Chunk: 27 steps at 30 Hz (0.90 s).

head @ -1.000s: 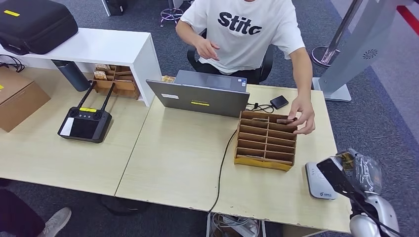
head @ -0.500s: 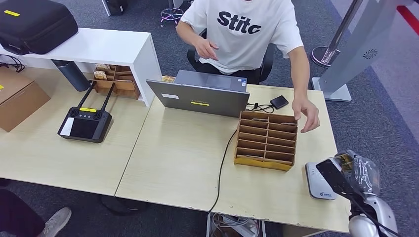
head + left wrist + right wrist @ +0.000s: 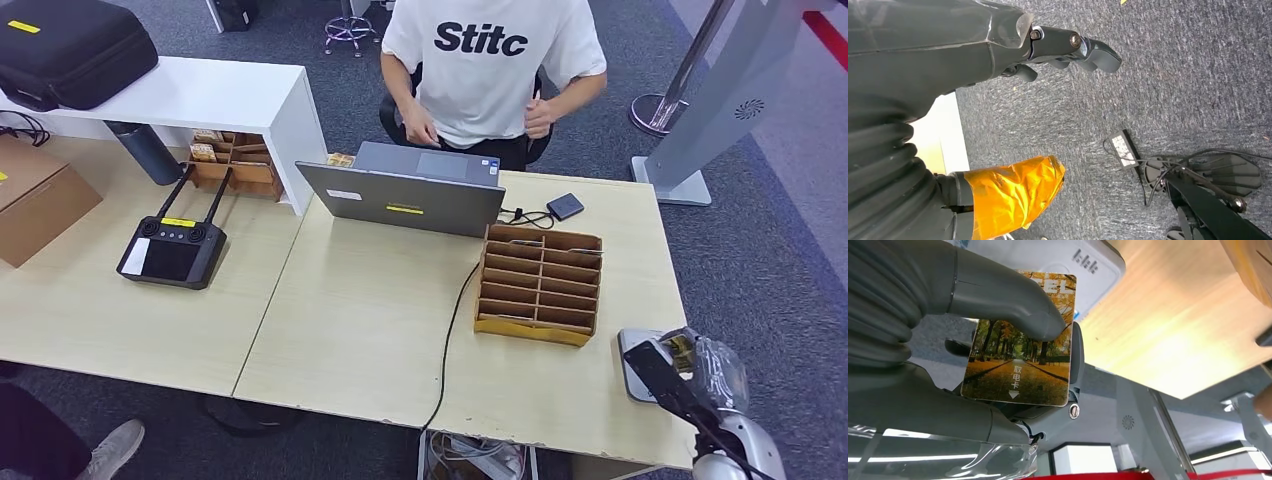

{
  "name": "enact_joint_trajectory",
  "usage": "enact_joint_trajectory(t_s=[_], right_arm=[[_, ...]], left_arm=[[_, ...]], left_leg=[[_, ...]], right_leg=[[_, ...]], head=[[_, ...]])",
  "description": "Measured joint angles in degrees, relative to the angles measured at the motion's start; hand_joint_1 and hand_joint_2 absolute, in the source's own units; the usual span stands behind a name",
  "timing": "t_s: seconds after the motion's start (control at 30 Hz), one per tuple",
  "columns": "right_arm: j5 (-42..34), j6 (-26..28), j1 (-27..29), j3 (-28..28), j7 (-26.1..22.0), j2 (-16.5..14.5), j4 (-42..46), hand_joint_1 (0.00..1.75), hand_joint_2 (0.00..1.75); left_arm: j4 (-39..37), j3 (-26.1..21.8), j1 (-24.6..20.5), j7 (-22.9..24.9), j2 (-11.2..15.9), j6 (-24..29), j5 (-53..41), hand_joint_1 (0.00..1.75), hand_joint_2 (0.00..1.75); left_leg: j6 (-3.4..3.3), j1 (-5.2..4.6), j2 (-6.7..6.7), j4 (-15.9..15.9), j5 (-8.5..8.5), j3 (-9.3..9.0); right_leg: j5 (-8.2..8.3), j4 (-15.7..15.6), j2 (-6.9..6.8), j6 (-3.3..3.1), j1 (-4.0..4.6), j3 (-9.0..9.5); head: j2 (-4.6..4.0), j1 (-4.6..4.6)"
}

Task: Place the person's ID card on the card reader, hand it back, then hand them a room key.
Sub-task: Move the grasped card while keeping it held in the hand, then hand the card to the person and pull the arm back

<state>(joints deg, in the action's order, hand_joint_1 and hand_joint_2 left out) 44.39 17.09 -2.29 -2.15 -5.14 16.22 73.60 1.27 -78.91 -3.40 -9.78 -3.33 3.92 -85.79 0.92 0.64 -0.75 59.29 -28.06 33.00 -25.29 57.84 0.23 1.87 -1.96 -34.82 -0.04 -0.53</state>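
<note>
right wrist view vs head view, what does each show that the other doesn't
Right wrist view alone: the face of the card, an autumn avenue of trees with printed characters, pinched under the thumb of the right hand. Head view alone: the person seated behind the laptop, the wooden organiser, the remote controller and the black case. Both show the right hand, the white card reader close by it, and the light wooden table.
</note>
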Motion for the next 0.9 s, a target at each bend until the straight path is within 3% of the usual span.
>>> enact_joint_trajectory(t_s=[0.53,0.73,0.9], right_arm=[[1.17,-0.24,0.19,-0.90,0.85,-0.25,-1.78,1.75,1.75],[3.57,2.69,0.59,-1.21,0.68,-0.25,-0.89,1.75,1.75],[4.85,7.14,0.99,-1.19,-0.46,-0.25,5.17,1.75,1.75]], left_arm=[[0.00,-0.22,0.00,-0.02,-0.01,0.06,-0.02,0.00,1.75],[0.00,-0.30,0.05,-0.14,-0.01,0.05,-0.02,0.00,1.75],[0.00,-0.53,0.27,-0.60,-0.01,-0.22,-0.03,0.00,1.75]], left_leg=[[0.00,0.00,0.00,0.00,0.00,-0.01],[0.00,0.00,0.00,0.00,0.00,0.01],[0.00,0.00,0.02,0.00,0.00,0.05]], right_leg=[[0.00,0.00,0.00,0.00,0.00,0.01],[0.00,0.00,0.00,0.00,0.00,0.01],[0.00,0.00,0.02,0.00,0.00,-0.02]], head=[[0.00,0.01],[0.00,0.01],[0.00,0.01]])
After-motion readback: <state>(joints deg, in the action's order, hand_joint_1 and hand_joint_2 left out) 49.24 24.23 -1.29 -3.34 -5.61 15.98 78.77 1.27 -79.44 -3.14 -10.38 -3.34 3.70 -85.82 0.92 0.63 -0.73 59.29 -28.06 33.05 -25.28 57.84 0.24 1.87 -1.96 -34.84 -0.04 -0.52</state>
